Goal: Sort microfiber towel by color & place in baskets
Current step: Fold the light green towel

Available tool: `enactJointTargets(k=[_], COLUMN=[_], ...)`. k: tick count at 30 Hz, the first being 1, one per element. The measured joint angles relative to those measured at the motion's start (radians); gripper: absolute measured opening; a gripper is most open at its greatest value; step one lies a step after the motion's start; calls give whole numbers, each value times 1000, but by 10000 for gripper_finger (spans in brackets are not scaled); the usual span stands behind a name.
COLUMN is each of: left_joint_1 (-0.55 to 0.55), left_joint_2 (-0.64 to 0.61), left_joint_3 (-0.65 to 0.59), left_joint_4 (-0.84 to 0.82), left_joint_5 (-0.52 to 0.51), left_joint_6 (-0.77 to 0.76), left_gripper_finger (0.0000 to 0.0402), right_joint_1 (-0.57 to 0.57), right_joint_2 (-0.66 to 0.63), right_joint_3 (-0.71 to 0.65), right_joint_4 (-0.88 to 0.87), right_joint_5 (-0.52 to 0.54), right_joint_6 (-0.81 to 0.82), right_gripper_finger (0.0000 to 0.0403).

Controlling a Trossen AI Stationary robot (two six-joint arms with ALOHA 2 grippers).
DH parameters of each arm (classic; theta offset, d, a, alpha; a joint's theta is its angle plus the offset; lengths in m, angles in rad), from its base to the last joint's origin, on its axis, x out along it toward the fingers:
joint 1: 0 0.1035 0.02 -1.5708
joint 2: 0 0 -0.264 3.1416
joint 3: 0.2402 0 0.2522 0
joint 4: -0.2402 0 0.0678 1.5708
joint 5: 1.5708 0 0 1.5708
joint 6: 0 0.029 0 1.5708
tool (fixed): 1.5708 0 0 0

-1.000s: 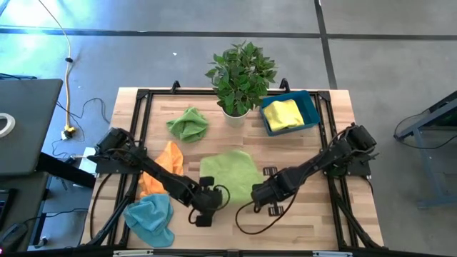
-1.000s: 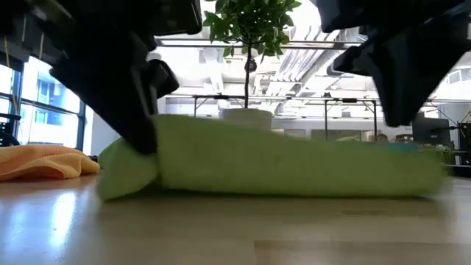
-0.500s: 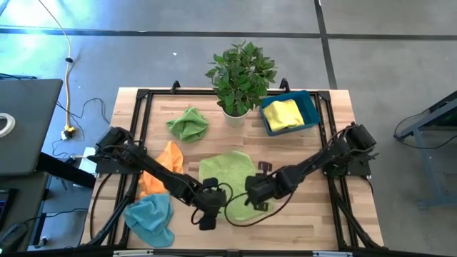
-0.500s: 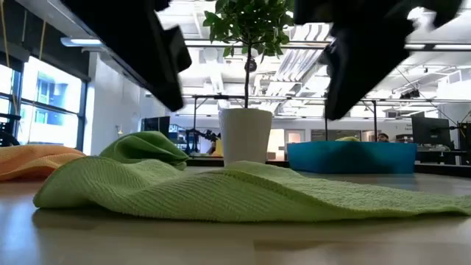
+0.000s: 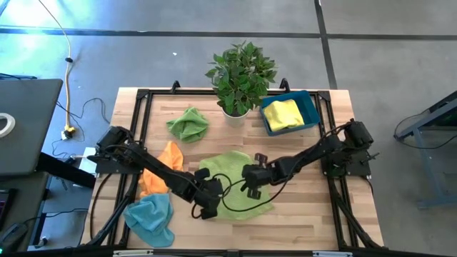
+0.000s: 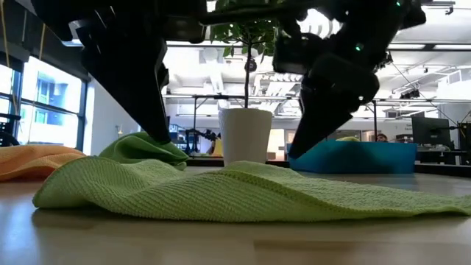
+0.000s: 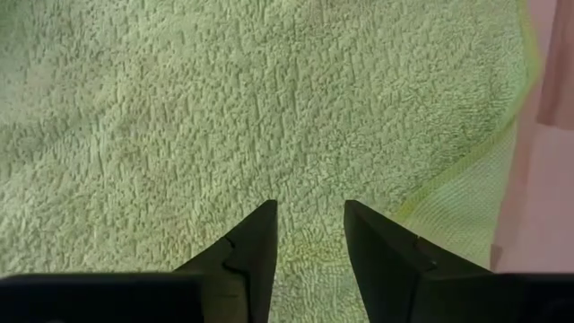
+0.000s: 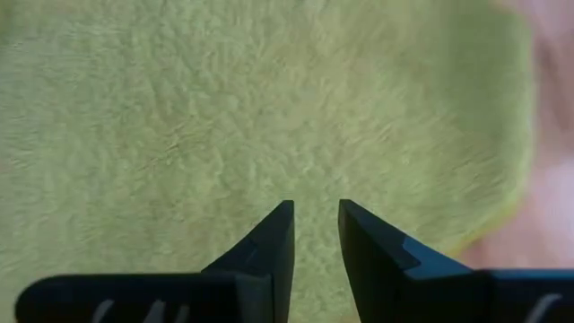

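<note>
The left gripper (image 5: 205, 194) hangs over the near left part of the light green towel (image 5: 230, 170), its fingers (image 7: 252, 254) spread with nothing between them. The right gripper (image 5: 250, 178) hovers over the same towel's middle, fingers also parted. That towel lies flat mid-table. Beyond it, at the far right of the table (image 5: 300, 214), the blue basket (image 5: 312, 106) holds a yellow towel (image 5: 282, 113).

Five towels, one basket, one plant, two arms

Two green towels (image 5: 233, 184) (image 5: 188, 123), one orange (image 5: 161, 166), one blue (image 5: 151, 218) by the table's (image 5: 300, 214) front-left corner, one yellow (image 5: 282, 113) inside the single teal basket (image 5: 311, 108) at the back-right corner; one potted plant (image 5: 240, 77) at the back edge.
</note>
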Motion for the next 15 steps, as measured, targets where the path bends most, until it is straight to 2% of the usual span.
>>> enactJointTargets(k=[10,15], left_joint_1=[0,0], left_joint_2=[3,3], left_joint_3=[0,0], left_joint_4=[-3,-11], left_joint_5=[-41,-49], left_joint_6=[0,11], left_gripper_finger=[111,111], right_joint_1=[51,104], right_joint_2=[0,-1], right_joint_3=[-86,-86], right_joint_4=[121,240], right_joint_5=[-239,-393], right_joint_6=[186,169], right_gripper_finger=[78,78])
